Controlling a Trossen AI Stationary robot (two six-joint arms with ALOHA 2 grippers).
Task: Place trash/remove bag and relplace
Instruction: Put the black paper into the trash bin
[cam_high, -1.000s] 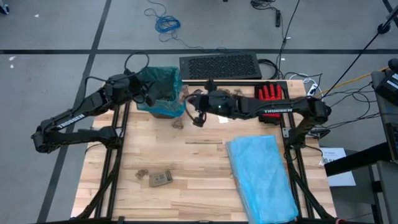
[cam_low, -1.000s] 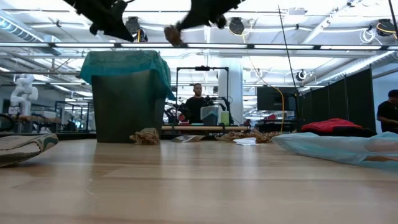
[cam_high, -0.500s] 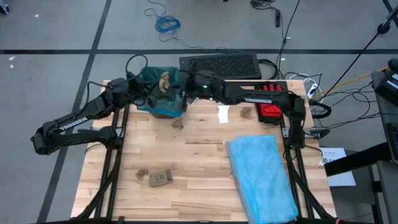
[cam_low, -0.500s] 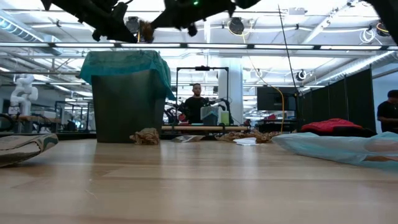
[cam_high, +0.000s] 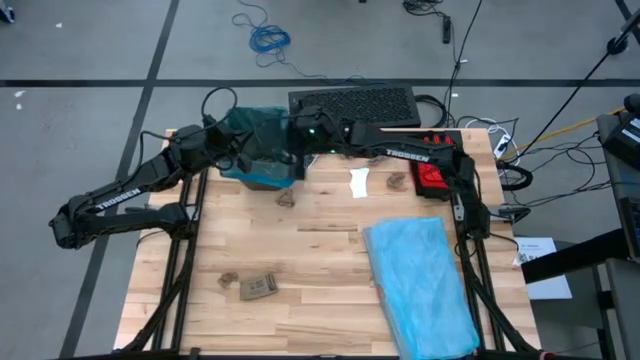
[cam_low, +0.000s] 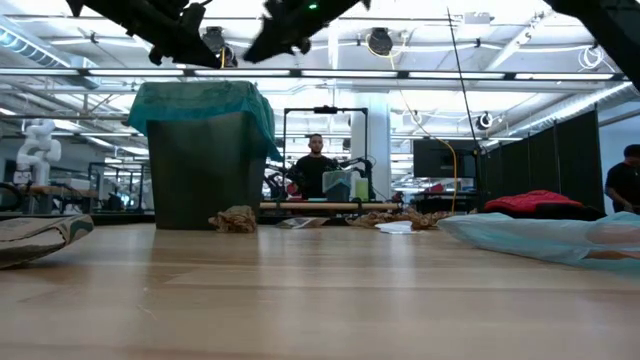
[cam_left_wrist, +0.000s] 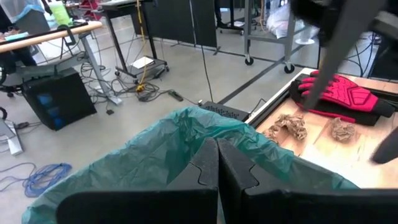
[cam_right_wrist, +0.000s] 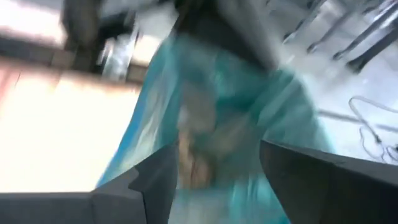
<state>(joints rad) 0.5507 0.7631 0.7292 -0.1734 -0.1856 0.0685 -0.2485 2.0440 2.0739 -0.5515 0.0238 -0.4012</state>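
A dark bin lined with the teal-green bag (cam_high: 262, 150) stands at the table's far left; it also shows in the low view (cam_low: 205, 150). My left gripper (cam_high: 238, 150) is shut and hovers over the bin's left rim, above the bag (cam_left_wrist: 186, 137). My right gripper (cam_high: 292, 140) is open and empty over the bin's right rim; its wrist view looks down into the bag (cam_right_wrist: 217, 112), where brown wads lie. On the table lie brown wads (cam_high: 286, 198) (cam_high: 397, 181) (cam_high: 228, 280), a white scrap (cam_high: 360, 183) and a tan card (cam_high: 257, 287).
A paler sky-blue bag (cam_high: 420, 285) lies spread over the table's right near part. A red glove (cam_high: 433, 165) lies at the far right edge. A dark mesh panel (cam_high: 352, 106) lies behind the table. People stand in the room beyond (cam_low: 318, 165).
My right gripper has carried a brown wad from the table's middle up and left to above the bin, then drawn back a little toward the right. The wad no longer shows at its fingers.
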